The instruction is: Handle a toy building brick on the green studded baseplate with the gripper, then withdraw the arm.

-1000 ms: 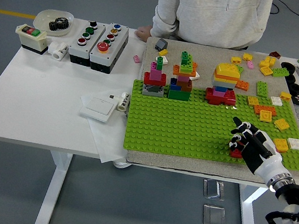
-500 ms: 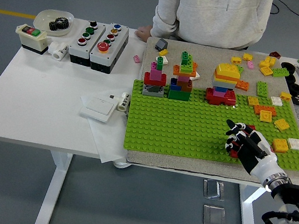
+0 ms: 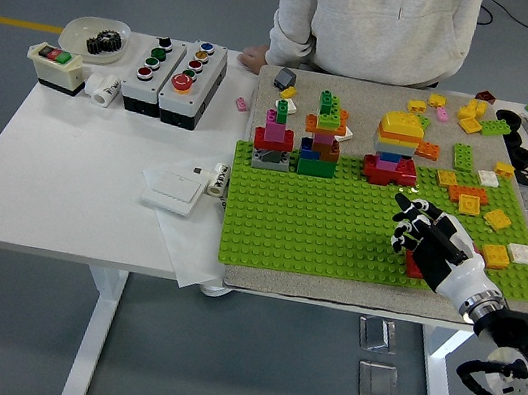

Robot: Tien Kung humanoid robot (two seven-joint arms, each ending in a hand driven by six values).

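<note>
The green studded baseplate (image 3: 310, 226) lies on a grey mat in the middle of the table. My right hand (image 3: 411, 225) reaches in from the lower right and hovers over the plate's right part with its fingers spread, holding nothing. A small red brick (image 3: 414, 266) shows just under the palm on the plate; I cannot tell whether the hand touches it. Three brick towers stand along the plate's far edge: a pink and red one (image 3: 273, 143), a green and orange one (image 3: 321, 141), and a yellow-topped one (image 3: 395, 149). My left arm is out of view.
Loose yellow, orange and white bricks (image 3: 467, 196) lie right of the hand on the plate and mat. A person (image 3: 374, 23) stands at the far side, one hand (image 3: 255, 55) resting on the table. Button boxes (image 3: 174, 68), a white bowl (image 3: 96, 36) and a switch plate (image 3: 177, 186) sit at the left.
My right hand has moved slightly to the left over the baseplate, away from the front edge. The red brick stays in place, now showing under the palm rather than at the fingertips.
</note>
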